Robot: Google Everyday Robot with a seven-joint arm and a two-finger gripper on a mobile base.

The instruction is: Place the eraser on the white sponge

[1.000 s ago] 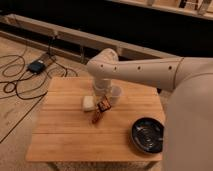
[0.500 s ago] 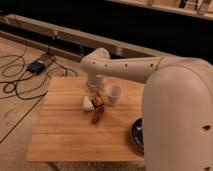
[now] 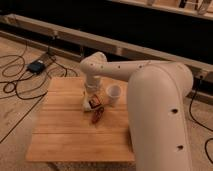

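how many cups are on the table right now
1. The white cup stands upright near the back middle of the wooden table, just right of the gripper. The arm covers the table's right side, so another could be hidden there.

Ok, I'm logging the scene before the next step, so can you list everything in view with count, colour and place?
table: one, light wood, centre of view
cup: one, white, upright near the table's back middle
sponge: one, off-white, left of the cup, partly under the claw
eraser: one, dark with orange edges, at the claw, by the sponge
sausage-like thing: one, reddish-brown, just in front of the sponge
box: one, dark, on the floor at left
cables: several, black, on the floor at left
arm: one, cream, reaching from the right
claw: one, low over the sponge
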